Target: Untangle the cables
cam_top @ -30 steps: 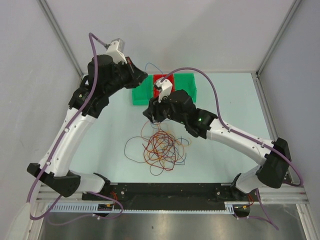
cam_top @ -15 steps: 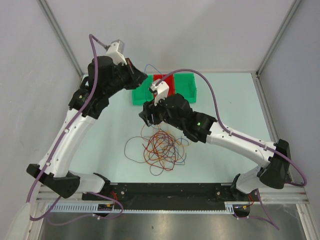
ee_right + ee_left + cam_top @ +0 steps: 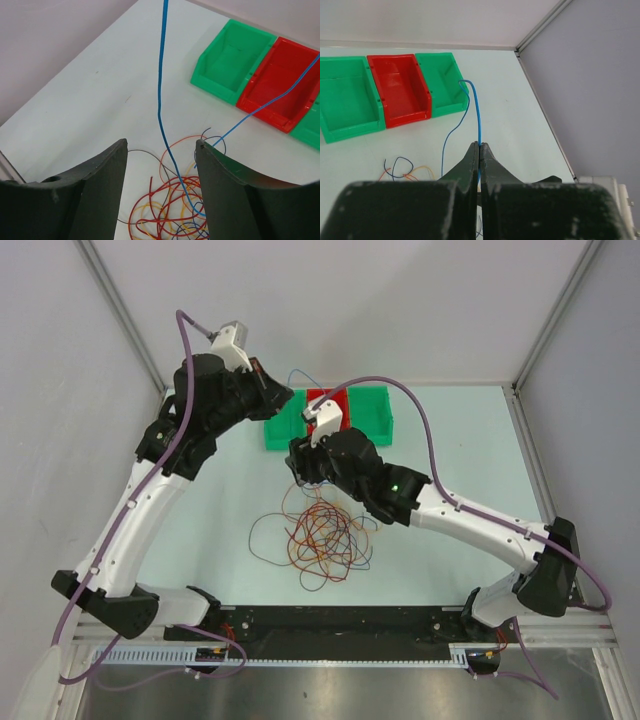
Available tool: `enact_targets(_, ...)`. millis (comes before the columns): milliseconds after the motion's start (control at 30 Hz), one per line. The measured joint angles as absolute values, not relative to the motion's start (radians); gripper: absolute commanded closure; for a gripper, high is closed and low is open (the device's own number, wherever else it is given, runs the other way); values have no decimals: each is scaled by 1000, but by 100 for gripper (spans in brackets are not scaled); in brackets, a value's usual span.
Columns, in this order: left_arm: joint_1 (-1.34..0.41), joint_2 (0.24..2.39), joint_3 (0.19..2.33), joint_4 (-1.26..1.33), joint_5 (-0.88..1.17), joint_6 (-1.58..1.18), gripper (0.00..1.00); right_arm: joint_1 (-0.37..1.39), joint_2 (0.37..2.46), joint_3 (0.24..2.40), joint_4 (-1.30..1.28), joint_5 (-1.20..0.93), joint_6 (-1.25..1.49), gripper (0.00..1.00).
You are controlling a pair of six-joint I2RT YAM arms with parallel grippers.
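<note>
The cables (image 3: 322,535) lie as a tangle of red, orange, yellow, brown and dark blue loops on the table, also seen low in the right wrist view (image 3: 175,210). One light blue cable (image 3: 479,115) is lifted out of the tangle, and my left gripper (image 3: 479,145) is shut on it, high near the bins (image 3: 275,395). The blue cable (image 3: 161,75) hangs down into the tangle, passing between the fingers of my open right gripper (image 3: 161,142), which hovers over the tangle's far edge (image 3: 300,468) without touching it.
A row of bins stands at the back: a green bin (image 3: 345,95), a red bin (image 3: 400,90) and another green bin (image 3: 442,82). The blue cable loops near the rim of the last one. Grey walls close in the table on the left, right and back.
My right gripper has opened wider and shifted slightly over the far edge of the tangle. The left gripper still holds the blue cable in about the same place.
</note>
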State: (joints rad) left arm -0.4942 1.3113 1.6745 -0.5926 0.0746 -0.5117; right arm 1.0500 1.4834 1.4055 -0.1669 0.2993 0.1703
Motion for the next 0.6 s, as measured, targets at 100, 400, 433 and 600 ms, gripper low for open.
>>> enact_targets(100, -494, 1311, 1672, -592, 75, -512, 100, 1050, 1509, 1410, -166, 316, 167, 42)
enact_targets(400, -494, 1303, 1633, -570, 90, -514, 100, 1066, 1588, 1418, -166, 374, 141, 92)
enact_targets(433, -494, 1301, 1622, -564, 91, -514, 100, 1072, 1594, 1425, -166, 389, 135, 100)
enact_targets(600, -493, 1291, 1562, -532, 95, -515, 97, 1127, 1607, 1462, -169, 487, 103, 100)
